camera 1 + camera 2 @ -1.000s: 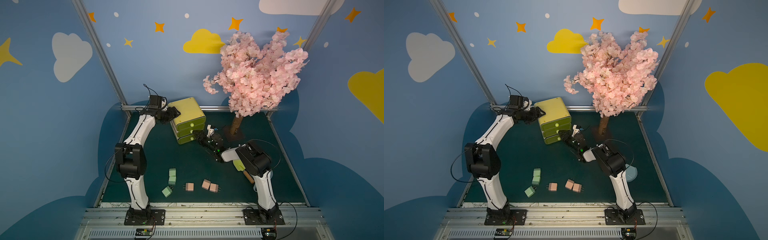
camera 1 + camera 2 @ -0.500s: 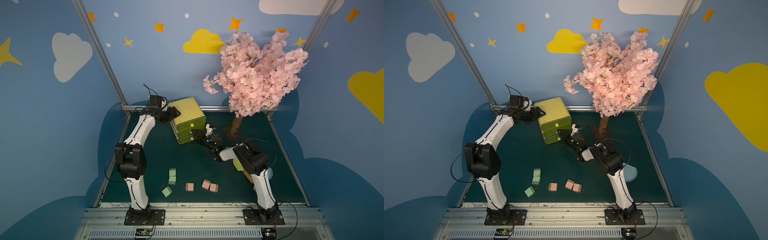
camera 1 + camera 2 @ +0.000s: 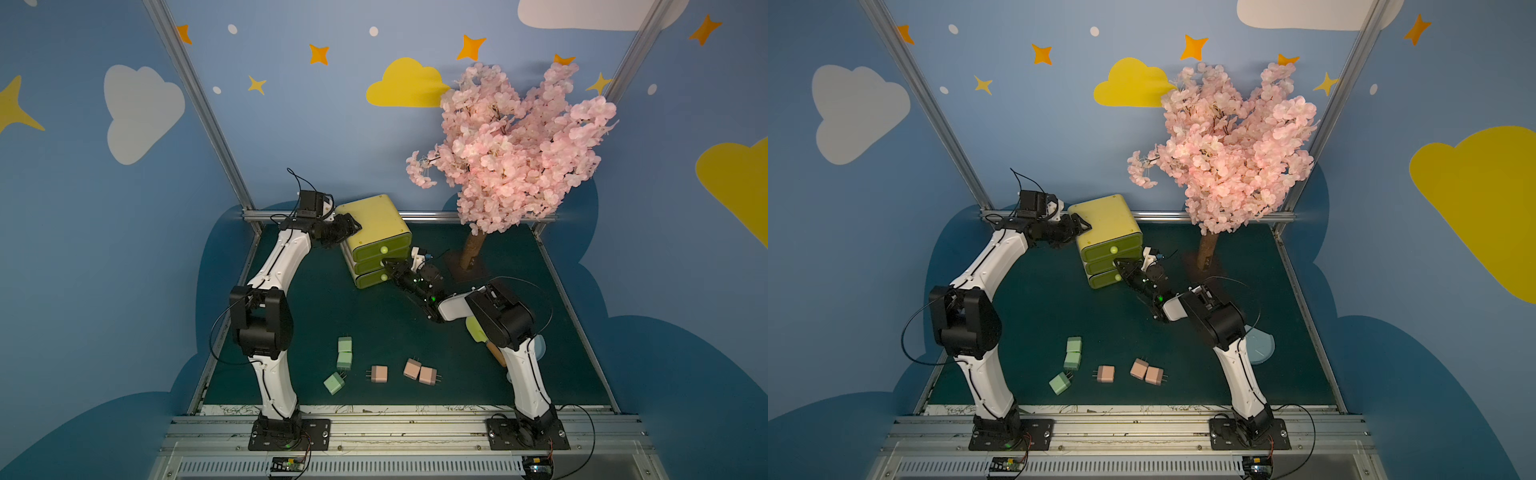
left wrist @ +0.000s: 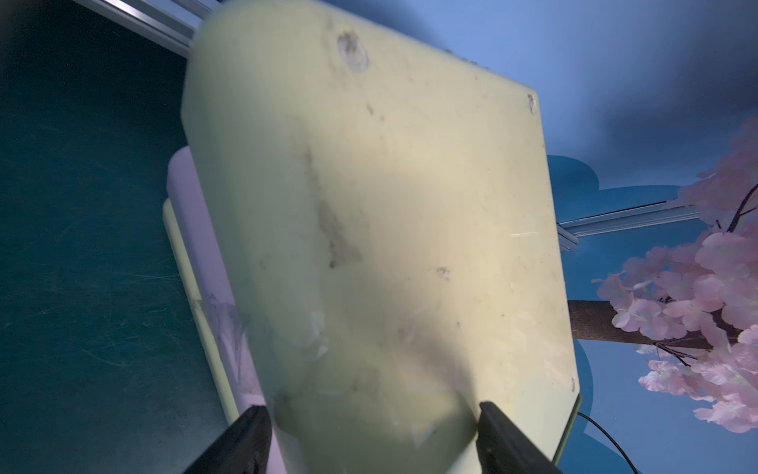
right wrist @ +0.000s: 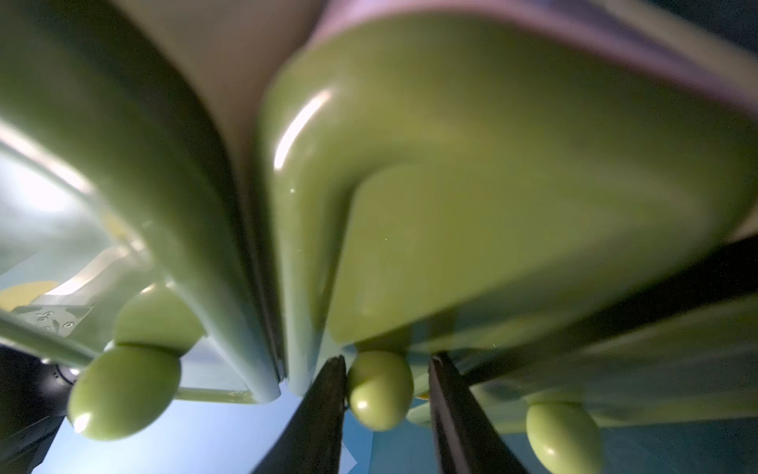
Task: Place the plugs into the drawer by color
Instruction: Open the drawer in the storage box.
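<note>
The yellow-green drawer stands at the back of the mat, all three drawers shut. My left gripper is open at its left top edge. My right gripper is open around the middle drawer's knob; one finger touches it, the other stands a little apart. The top knob is free. Three green plugs and three pink plugs lie loose near the front edge, far from both grippers.
A pink blossom tree on a brown trunk stands at the back right, close to my right arm. A pale blue plate and a wooden-handled utensil lie under the right arm. Aluminium posts frame the mat.
My right gripper has moved in toward the drawer front until its jaws straddle the middle knob, and they have narrowed slightly. The left arm has not moved.
</note>
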You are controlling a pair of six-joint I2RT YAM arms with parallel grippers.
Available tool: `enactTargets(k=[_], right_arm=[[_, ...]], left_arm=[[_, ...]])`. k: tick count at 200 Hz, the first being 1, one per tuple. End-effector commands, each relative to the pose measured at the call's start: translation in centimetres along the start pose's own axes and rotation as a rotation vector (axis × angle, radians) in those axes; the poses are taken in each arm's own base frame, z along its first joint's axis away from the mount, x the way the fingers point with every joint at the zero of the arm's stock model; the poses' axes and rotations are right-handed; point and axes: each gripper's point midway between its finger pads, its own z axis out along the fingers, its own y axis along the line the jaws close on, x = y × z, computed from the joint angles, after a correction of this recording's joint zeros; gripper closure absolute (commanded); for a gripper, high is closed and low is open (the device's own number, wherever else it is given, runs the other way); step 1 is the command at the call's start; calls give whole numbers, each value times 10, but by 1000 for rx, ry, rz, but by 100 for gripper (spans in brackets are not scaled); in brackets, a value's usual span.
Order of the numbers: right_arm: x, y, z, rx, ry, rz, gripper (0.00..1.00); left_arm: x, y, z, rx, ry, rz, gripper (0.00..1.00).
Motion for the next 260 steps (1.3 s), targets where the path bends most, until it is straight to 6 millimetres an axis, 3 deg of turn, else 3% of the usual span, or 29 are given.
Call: enactTargets(k=[1, 37, 73, 132, 260], right_arm=[[-5, 11, 4, -47, -9, -14, 66], [-5, 14, 2, -53, -9, -26, 79], [-4, 19, -5, -51, -7, -51, 85], [4, 24, -17, -31, 4, -79, 89], [18, 54, -37, -19, 30, -149, 90]], left_arm=[[3, 6, 0, -15, 12, 3, 20], [3, 9, 1, -20, 13, 3, 20], [0, 14, 1, -27, 11, -4, 20], [0, 19, 2, -34, 14, -6, 20], [2, 21, 4, -38, 19, -14, 20]])
